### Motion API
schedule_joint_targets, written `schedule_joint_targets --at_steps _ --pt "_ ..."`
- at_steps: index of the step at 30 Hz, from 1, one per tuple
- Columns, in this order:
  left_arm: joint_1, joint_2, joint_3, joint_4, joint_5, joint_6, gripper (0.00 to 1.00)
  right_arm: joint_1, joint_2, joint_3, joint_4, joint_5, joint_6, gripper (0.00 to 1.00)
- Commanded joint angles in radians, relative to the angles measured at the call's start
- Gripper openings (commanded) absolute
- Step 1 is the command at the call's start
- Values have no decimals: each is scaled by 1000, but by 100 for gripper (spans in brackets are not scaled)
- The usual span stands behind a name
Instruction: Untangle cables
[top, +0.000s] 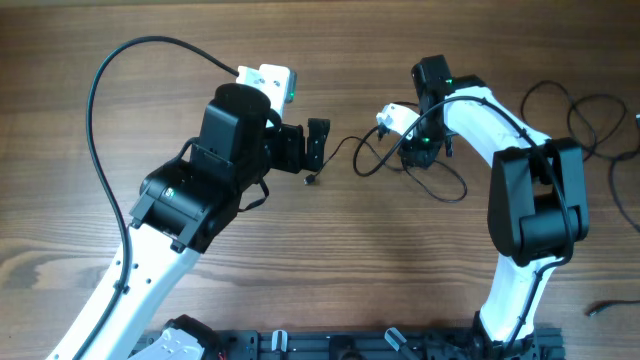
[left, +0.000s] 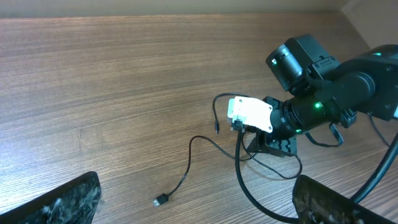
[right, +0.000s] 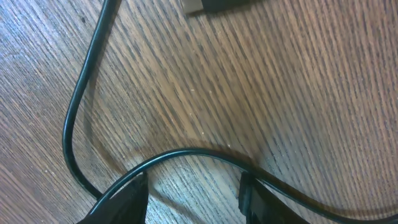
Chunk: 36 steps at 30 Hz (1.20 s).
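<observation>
Black cables (right: 66, 134) lie looped on table (top: 300, 50) at centre, right gripper (top: 420, 158) down over them, fingers (right: 134, 199) seemingly spread astride one to pinch it, left gripper (top: 316, 145) spread wide high above loose plug (left: 160, 200), likely to hold that end.

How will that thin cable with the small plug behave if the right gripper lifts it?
Probably floppy: the thin cable lies in loose curves, so it should sag from the pinch. Likely light; the small plug would dangle or drag.

Black-and-white left arm (top: 180, 200) and right arm (top: 535, 200) lean inward over the wooden table (top: 330, 250).
The left gripper (top: 312, 150) gapes wide; the right gripper (top: 420, 160) points down, fingers parted.
</observation>
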Motion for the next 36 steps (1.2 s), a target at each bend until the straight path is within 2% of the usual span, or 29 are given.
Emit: schedule_joint_targets --at_steps 1,4,10,18,23,24,26,27,36 --pt "-2 0 3 3 -10 -12 100 -1 28 -56 2 4 -46 49" --pt "-2 0 3 3 -10 -12 100 -21 -66 -56 -3 -71 -75 51" --pt "-2 0 3 3 -10 -12 100 -24 -215 -56 -30 -67 -82 56" --pt "-2 0 3 3 -10 -12 100 -20 -223 -87 -125 -142 -69 57" --pt "-2 0 3 3 -10 -12 100 -18 -223 -200 -52 -130 -73 62" --pt "-2 0 3 3 -10 -12 100 -18 -223 -211 -38 -130 -73 78" --pt "-2 0 3 3 -10 -12 100 -18 -223 -233 -11 -126 -74 86" --pt "-2 0 3 3 -10 -12 100 -18 -223 -252 25 -109 -73 99" --pt "-2 0 3 3 -10 -12 100 -19 -222 -328 143 -70 -74 99"
